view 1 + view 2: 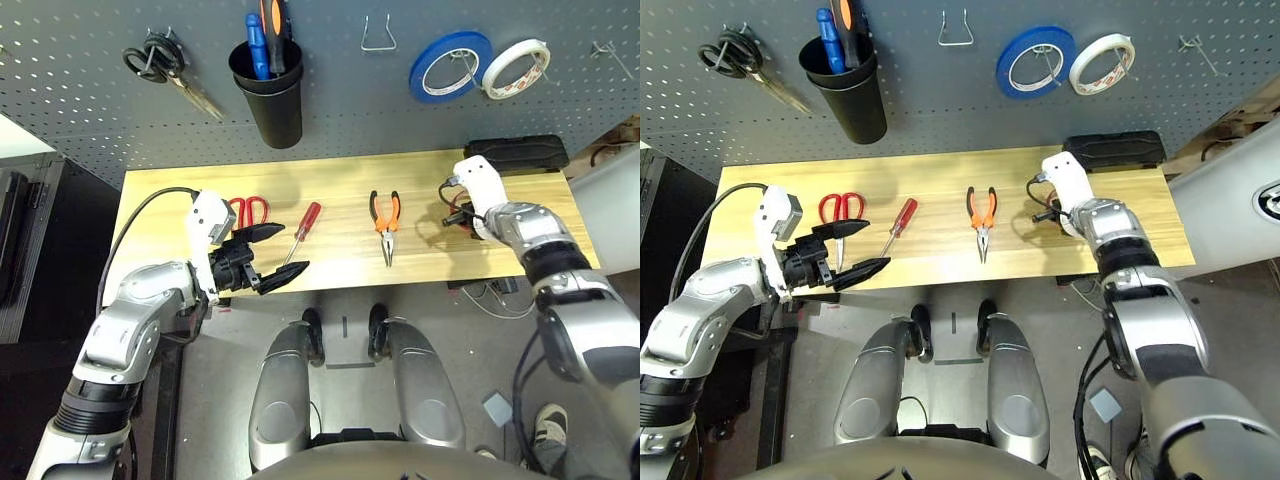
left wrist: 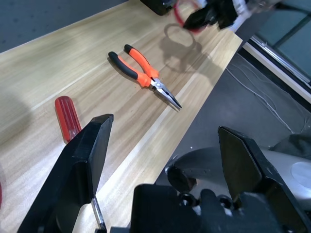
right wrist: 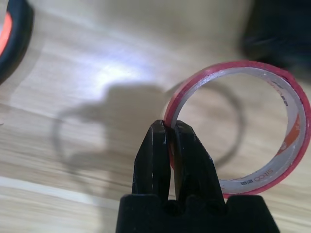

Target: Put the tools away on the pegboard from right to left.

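Red tape ring, centre-right of the right wrist view just above the counter, is pinched through its thin wall by the right claw; judged light, slightly flexible, best gripped at the rim; left claw gapes empty.

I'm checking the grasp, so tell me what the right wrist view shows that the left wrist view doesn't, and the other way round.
Right wrist view alone: the right gripper seen close up, shut on the wall of the red tape ring, and the ring's shadow on the table.

Left wrist view alone: the open left gripper, the screwdriver, and the whole pliers.

Both: the ring lifted off the table in the right fingers, and the wooden table.
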